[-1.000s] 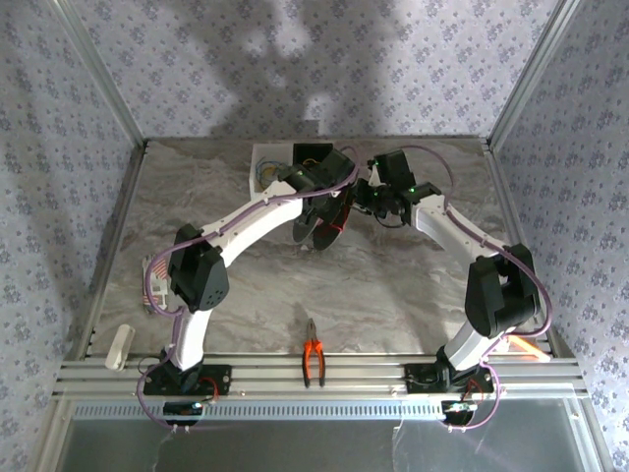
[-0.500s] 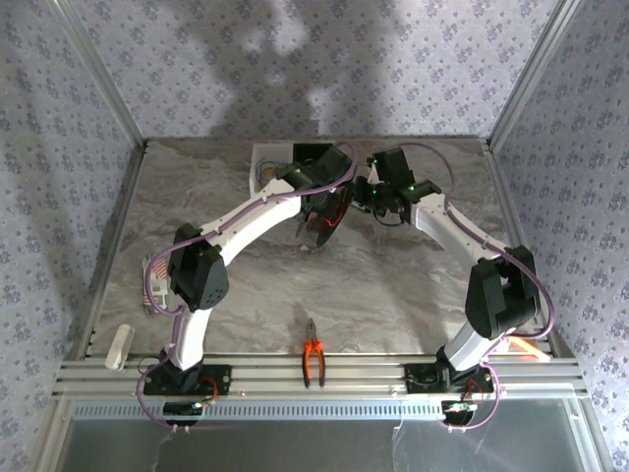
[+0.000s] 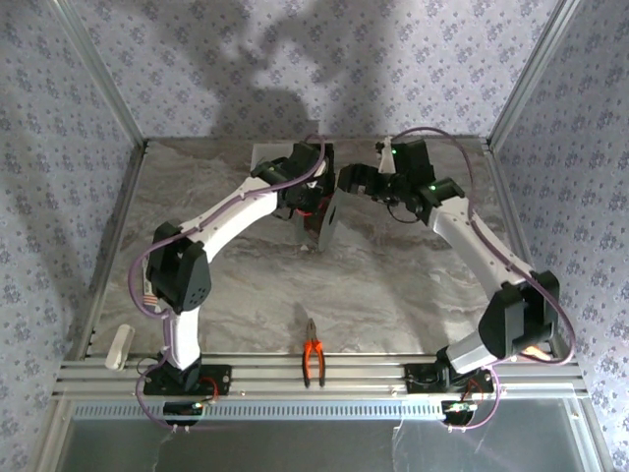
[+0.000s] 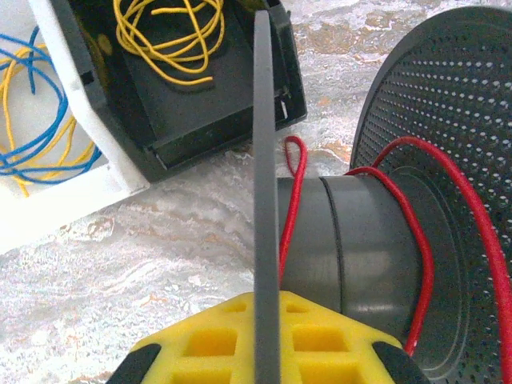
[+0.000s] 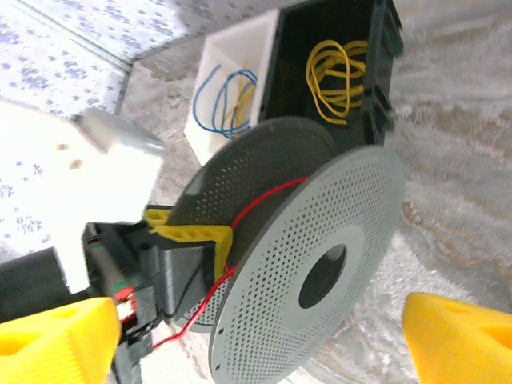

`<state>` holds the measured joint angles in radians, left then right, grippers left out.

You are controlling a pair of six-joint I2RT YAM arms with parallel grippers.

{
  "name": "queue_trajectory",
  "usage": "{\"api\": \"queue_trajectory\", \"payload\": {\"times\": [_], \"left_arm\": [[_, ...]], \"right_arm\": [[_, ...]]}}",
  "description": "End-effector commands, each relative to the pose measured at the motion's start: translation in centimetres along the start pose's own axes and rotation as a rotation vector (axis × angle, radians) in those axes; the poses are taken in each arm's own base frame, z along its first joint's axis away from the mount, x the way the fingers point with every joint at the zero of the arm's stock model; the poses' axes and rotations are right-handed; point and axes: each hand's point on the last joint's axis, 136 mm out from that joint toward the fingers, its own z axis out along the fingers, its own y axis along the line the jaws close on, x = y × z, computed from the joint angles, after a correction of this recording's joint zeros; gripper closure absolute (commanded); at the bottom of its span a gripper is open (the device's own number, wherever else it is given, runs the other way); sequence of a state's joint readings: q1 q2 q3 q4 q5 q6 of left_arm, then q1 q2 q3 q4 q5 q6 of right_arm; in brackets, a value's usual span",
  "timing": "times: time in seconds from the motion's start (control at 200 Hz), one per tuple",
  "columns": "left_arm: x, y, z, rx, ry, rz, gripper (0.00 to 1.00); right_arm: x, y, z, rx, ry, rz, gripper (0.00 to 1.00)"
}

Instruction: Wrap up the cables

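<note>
Over the far middle of the marble table (image 3: 393,285), top view: both arms meet at a grey spool (image 3: 327,218), seen only as a narrow slab on edge. Cannot tell from above whether it touches the table.

Right wrist view gives what the top view lacks: the spool (image 5: 320,264) has two perforated flanges standing upright, and its hub axis runs level, toward this camera. Behind it are a black box (image 5: 376,48) with a yellow coil and a white tray (image 5: 210,72) with blue wires.

Left gripper (image 4: 266,320): jaws clamped on the edge of the far flange, which cuts the left wrist view edge-on. Right gripper (image 5: 256,336): jaws wide apart, yellow tips at the lower corners, holding nothing.

Orange-handled pliers (image 3: 314,359) lie at the near edge of the table.

Red cable (image 4: 420,240): on the spool, looped around the hub, so it runs across the hub axis. One small loop sticks up beside the clamped flange. In the right wrist view a strand (image 5: 264,200) spans the gap between the flanges and trails down past the left gripper.
</note>
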<state>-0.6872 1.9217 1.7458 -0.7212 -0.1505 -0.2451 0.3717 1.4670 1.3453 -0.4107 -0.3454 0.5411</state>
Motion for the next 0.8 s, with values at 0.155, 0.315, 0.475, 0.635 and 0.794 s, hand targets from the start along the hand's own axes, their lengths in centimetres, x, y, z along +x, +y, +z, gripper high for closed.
{"api": "queue_trajectory", "payload": {"times": [0.155, 0.315, 0.475, 0.635, 0.794], "left_arm": [[-3.1, 1.9, -4.3, -0.072, -0.122, -0.210, 1.00], [-3.8, 3.1, -4.3, -0.117, -0.047, -0.328, 1.00], [-4.8, 4.0, -4.8, -0.162, -0.092, -0.430, 1.00], [-5.4, 4.6, -6.2, -0.160, -0.163, -0.513, 1.00], [-5.6, 4.4, -6.7, -0.122, -0.187, -0.574, 1.00]], "right_arm": [[0.9, 3.8, -4.5, -0.144, -0.071, -0.001, 0.00], [3.0, 4.7, -4.3, -0.188, -0.089, -0.005, 0.00], [4.6, 6.2, -2.9, -0.241, -0.094, 0.015, 0.04], [4.1, 7.0, -1.1, -0.302, -0.138, 0.124, 0.17], [2.9, 9.5, 0.3, -0.434, -0.181, 0.198, 0.26]]}}
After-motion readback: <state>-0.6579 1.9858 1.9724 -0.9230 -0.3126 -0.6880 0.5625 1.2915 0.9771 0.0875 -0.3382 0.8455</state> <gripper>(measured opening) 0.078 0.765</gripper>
